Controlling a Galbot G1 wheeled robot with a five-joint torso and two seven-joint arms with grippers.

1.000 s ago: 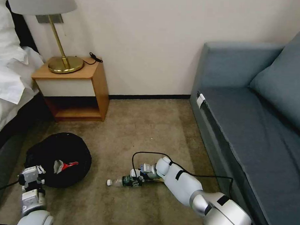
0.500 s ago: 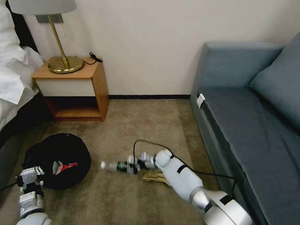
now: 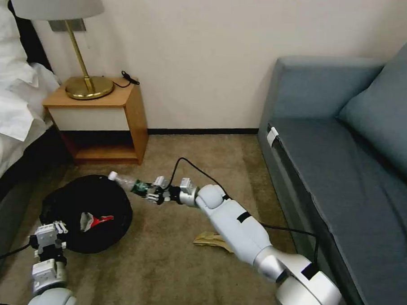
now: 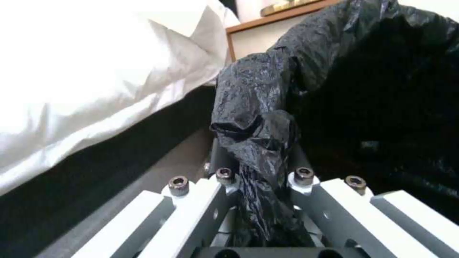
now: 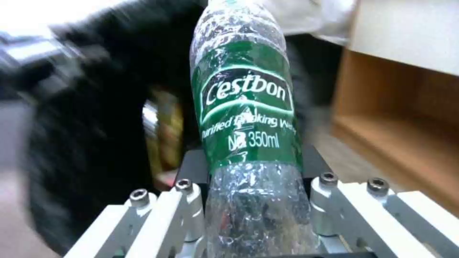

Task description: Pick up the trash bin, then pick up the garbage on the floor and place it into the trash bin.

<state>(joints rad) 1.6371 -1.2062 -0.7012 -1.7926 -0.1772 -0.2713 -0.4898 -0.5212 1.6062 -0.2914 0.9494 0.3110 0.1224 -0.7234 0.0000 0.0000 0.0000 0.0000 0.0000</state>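
The trash bin (image 3: 77, 201), round and lined with a glossy black bag (image 4: 268, 107), sits low at the left. My left gripper (image 3: 51, 239) is shut on the bag's edge at the bin's near rim. A red-and-white wrapper (image 3: 95, 220) lies inside it. My right gripper (image 3: 154, 194) is shut on a clear plastic bottle (image 3: 128, 183) with a green label (image 5: 246, 104), held in the air. The bottle's capped end reaches over the bin's far right rim. A brown paper scrap (image 3: 212, 239) lies on the carpet beside my right forearm.
A wooden nightstand (image 3: 101, 121) with a brass lamp (image 3: 83, 82) stands against the back wall. A bed with white sheets (image 3: 9, 112) runs along the left. A blue-grey sofa (image 3: 346, 176) fills the right. Beige carpet lies between them.
My right gripper has lifted the bottle off the carpet and carried it left and away toward the bin, uncovering the brown scrap. The bin has shifted slightly right with my left gripper.
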